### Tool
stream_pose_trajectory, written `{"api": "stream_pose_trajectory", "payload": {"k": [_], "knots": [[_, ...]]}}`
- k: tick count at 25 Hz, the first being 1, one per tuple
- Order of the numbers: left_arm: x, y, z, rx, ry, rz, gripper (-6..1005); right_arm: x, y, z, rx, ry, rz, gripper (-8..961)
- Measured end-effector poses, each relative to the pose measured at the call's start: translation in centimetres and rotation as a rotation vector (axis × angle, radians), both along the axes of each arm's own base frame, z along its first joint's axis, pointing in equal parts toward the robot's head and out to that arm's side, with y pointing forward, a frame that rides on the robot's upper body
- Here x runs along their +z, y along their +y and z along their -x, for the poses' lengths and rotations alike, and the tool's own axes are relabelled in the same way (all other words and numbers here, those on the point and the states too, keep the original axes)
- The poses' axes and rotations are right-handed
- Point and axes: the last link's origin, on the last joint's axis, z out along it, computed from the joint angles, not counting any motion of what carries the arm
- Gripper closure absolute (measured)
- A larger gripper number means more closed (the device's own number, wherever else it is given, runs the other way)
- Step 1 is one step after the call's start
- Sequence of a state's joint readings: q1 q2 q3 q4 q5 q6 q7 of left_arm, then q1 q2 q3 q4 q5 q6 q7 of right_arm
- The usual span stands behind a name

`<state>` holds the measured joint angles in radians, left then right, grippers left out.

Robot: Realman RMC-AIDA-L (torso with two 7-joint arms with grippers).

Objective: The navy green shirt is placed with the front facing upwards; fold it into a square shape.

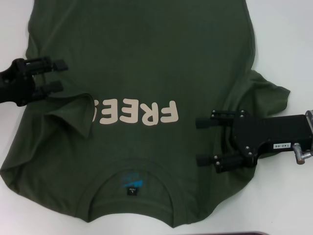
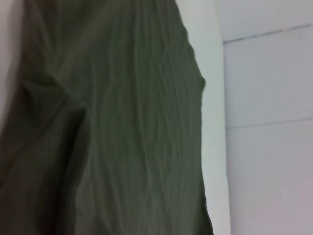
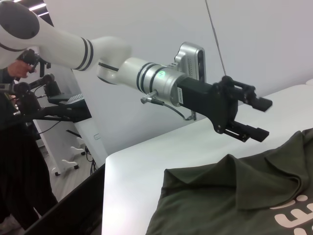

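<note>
The navy green shirt point(image 1: 146, 58) lies front up on the white table, collar and blue neck label point(image 1: 131, 181) nearest me. Its cream lettering point(image 1: 142, 112) is partly covered on the left by a sleeve flap point(image 1: 73, 112) folded in over the chest. My left gripper point(image 1: 61, 76) is open and empty at the shirt's left edge, just past that flap; the right wrist view shows it point(image 3: 261, 117) hovering above the fold. My right gripper point(image 1: 201, 141) is open and empty over the shirt's right side, beside the spread right sleeve point(image 1: 266, 95). The left wrist view shows shirt cloth point(image 2: 122, 122) with the white table to its right.
The white table point(image 1: 283, 39) extends past the shirt on both sides. In the right wrist view the table's edge point(image 3: 105, 186) drops off at the left, with a person point(image 3: 14, 147) and equipment standing beyond it.
</note>
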<state>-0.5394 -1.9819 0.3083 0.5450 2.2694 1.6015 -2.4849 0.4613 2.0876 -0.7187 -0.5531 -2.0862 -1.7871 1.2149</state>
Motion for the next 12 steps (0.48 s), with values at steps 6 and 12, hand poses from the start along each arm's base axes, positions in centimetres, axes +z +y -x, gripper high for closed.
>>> {"api": "stream_pose_trajectory", "payload": {"k": [6,12], "knots": [[2.5,-0.9,1.6,-0.009,0.073,0.002,305,0.1,0.0,-0.1,-0.002,-0.001,-0.002,8],[3.6,-2.5,4.0,0.030,0.156,-0.002,230,0.2,0.0,-0.2,-0.005,-0.002,-0.007,8]]}}
